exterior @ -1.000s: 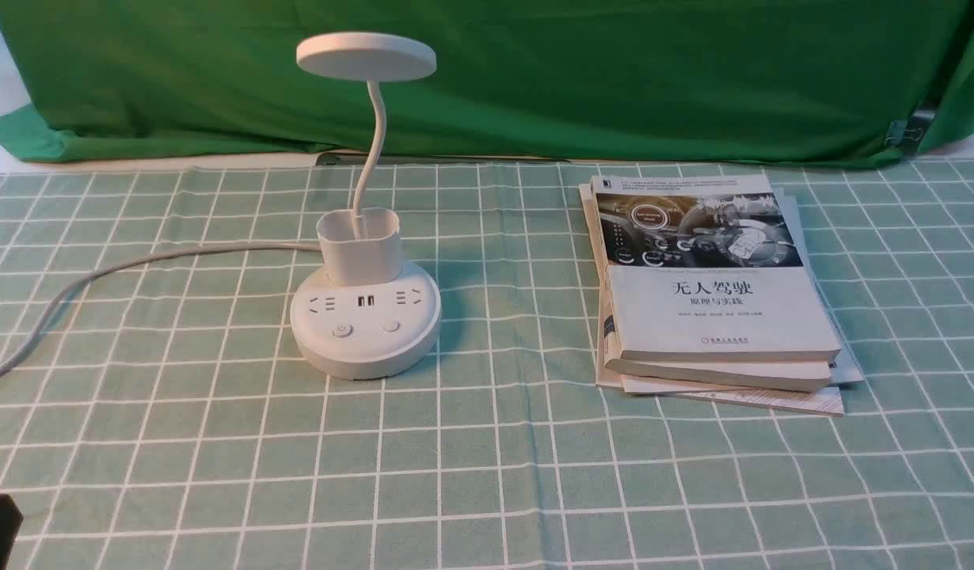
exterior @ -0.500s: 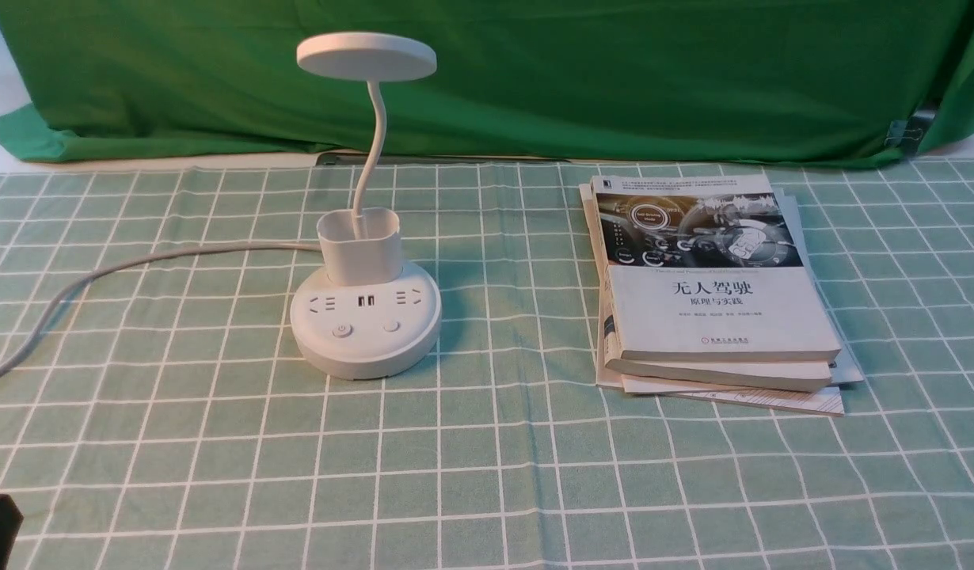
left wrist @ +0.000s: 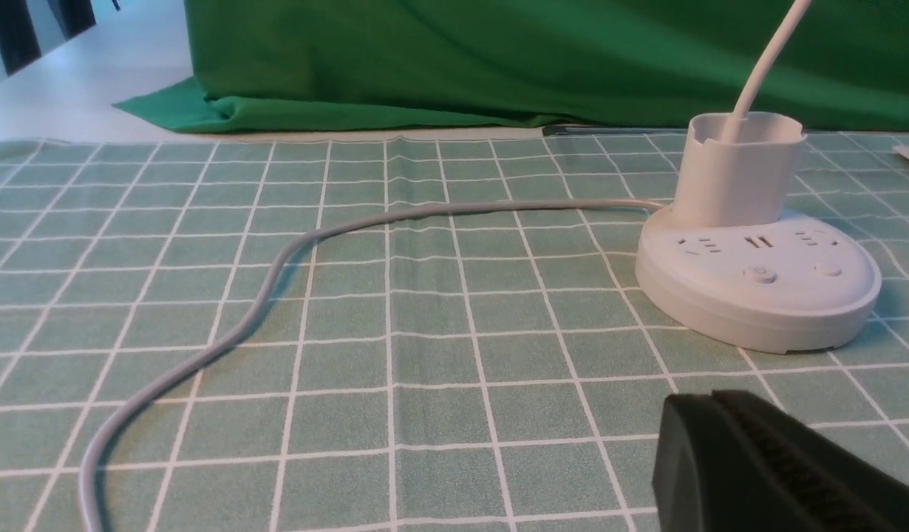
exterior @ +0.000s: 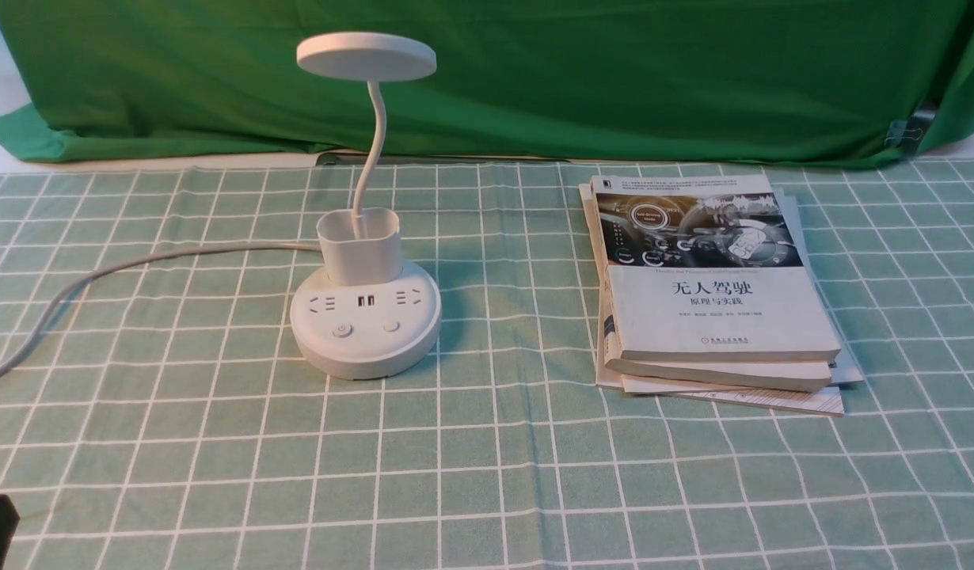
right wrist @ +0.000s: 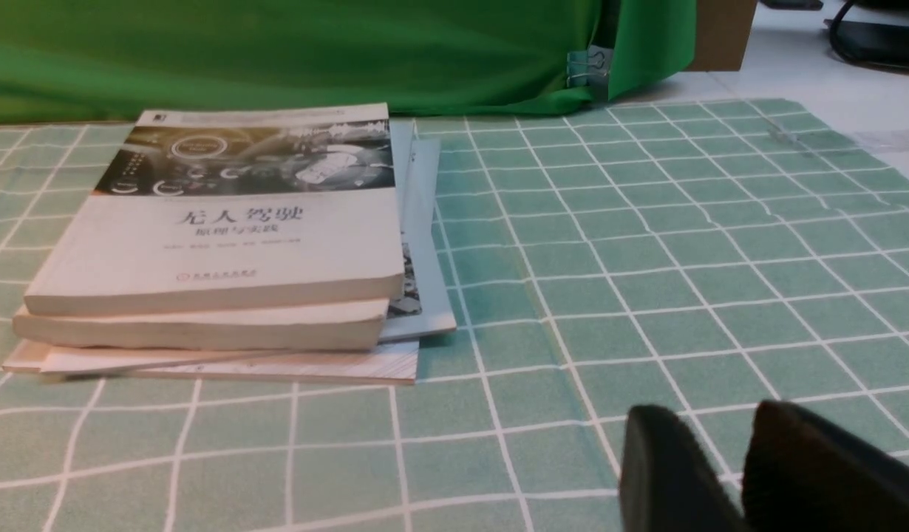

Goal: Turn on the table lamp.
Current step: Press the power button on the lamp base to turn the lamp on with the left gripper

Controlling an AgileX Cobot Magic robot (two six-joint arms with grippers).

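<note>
Standing upright on the green checked tablecloth (exterior: 487, 443), the white table lamp (exterior: 366, 317) is left of center in the front view, well apart from the stack of books (exterior: 717, 309) on the right. The container here is the lamp's cup-shaped holder (exterior: 360, 257), open at the top and sitting on the rear part of the round base. The thin gooseneck (exterior: 376, 134) drops into its mouth, but I can't tell what else is down in there. Up top there's a flat disc head (exterior: 366, 57), and the base has sockets, USB ports and two buttons out front. A gray cable (exterior: 162, 255) runs off to the left. As for the hands, the left gripper (left wrist: 704, 399) has its fingertips together near the lamp's side of the table, and the right gripper (right wrist: 713, 414) is slightly parted, with tablecloth visible between its tips.
</note>
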